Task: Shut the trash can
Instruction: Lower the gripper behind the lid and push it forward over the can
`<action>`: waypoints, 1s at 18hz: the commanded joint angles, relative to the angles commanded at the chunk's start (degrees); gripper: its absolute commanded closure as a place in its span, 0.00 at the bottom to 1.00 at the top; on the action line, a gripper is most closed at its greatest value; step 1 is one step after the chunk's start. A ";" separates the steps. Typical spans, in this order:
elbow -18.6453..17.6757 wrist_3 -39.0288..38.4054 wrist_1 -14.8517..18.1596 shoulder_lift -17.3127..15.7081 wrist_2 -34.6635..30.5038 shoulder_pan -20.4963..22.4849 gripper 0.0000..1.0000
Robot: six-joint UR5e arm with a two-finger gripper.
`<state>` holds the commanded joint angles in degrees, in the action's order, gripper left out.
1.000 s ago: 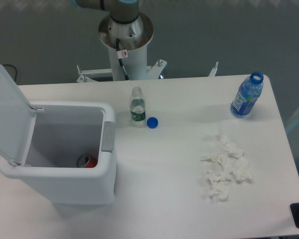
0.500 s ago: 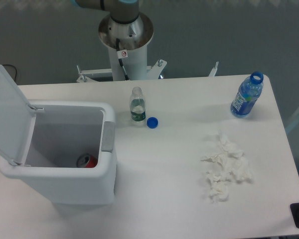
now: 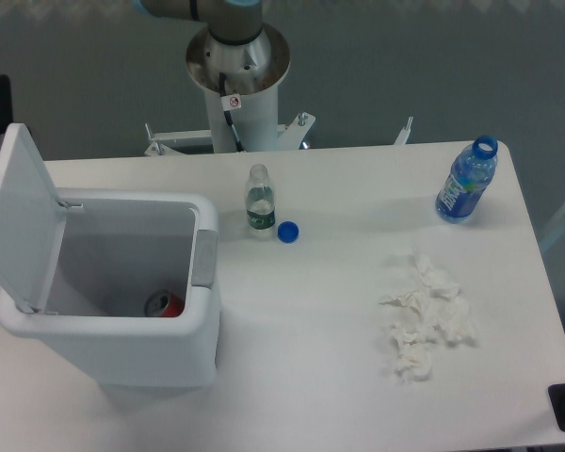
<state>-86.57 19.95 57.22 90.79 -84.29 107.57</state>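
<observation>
Two bottles point(image 3: 260, 201), blue cap point(image 3: 287, 232), crumpled tissues point(image 3: 426, 316).

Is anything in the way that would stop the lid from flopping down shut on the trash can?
Nothing visible blocks it. The lid stands open on the left side of the trash can, and the opening is clear along its rim. A red can lies low at the bottom, well below the rim.

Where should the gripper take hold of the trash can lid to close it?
Probably at the lid's free upper edge, approached from the left, behind it. The lid stands nearly upright, hinged along the trash can's left rim, so pushing rightward there should swing it down over the opening.
</observation>
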 joint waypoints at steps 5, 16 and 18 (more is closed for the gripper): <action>-0.79 0.09 0.09 0.26 0.00 2.63 0.00; -0.35 0.79 0.00 0.70 0.00 9.14 0.00; -0.35 0.79 0.00 0.79 0.09 10.28 0.00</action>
<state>-86.92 20.74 57.22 91.58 -84.20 117.85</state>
